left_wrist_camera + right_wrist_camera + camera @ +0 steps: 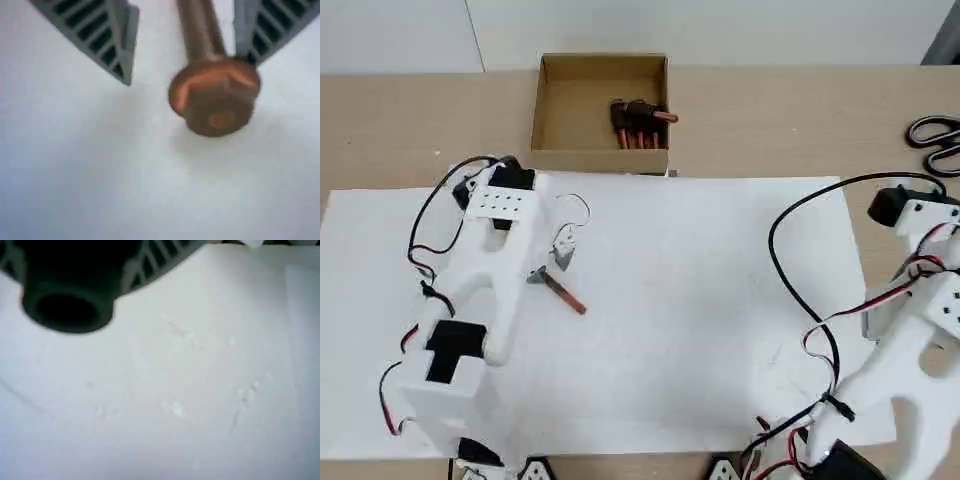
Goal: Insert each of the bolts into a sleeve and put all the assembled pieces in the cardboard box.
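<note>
1. High view: looks like the last pickup, left gripper [551, 263] down over the copper bolt [570, 298] on the white sheet [720, 300], finished pieces [638, 125] already in the cardboard box [600, 160]. Open sheet up to the box's near wall.
2. Left wrist view: spread wide, gripping nothing, bolt shank between, one finger [255, 35] touching it. Needs closing, then inserting into a sleeve.
3. Right wrist view: right gripper [95, 282] over the sheet; can't tell its state.
</note>
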